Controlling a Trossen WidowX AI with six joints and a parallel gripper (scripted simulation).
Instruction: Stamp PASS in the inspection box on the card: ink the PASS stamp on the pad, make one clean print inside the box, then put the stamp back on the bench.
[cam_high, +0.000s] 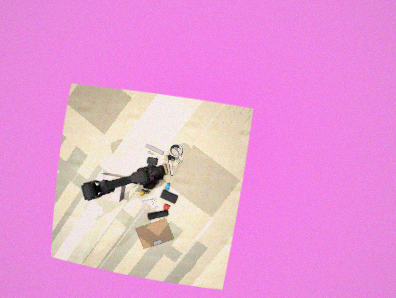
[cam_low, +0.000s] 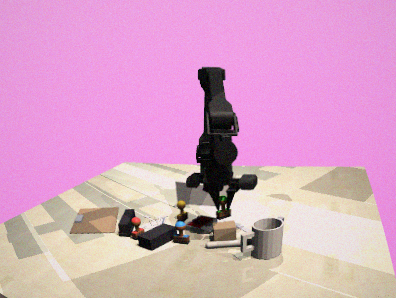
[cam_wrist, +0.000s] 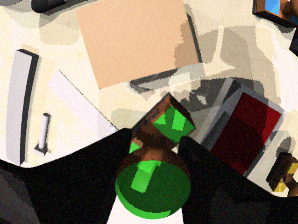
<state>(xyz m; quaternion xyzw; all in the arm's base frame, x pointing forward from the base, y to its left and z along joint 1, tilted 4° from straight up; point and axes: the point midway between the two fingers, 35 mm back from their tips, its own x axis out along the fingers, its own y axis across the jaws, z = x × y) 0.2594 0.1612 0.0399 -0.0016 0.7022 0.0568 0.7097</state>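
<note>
My gripper (cam_low: 224, 196) (cam_wrist: 155, 140) is shut on the green stamp (cam_low: 223, 206) (cam_wrist: 153, 187), a brown body with a green round knob and green patches. It holds the stamp above the bench, between the red ink pad (cam_low: 202, 223) (cam_wrist: 246, 131) and the wooden block (cam_low: 224, 231) (cam_wrist: 140, 40). In the wrist view the pad is to the right, open, with a grey rim; the stamp is not over its red face. A white paper with thin marks (cam_high: 149, 201) lies beside the yellow stamp (cam_high: 144, 192) (cam_low: 181, 207). Whether it is the card, I cannot tell. The stamp's underside is hidden.
A blue stamp (cam_low: 180, 230) and a red stamp (cam_low: 136, 225) stand near two black blocks (cam_low: 157, 236) (cam_low: 127, 222). A grey mug (cam_low: 267, 239) and pale rod (cam_low: 222, 245) are beside the wooden block. A brown clipboard (cam_high: 155, 233) lies beyond the black blocks. A grey bar (cam_wrist: 20, 105) lies left.
</note>
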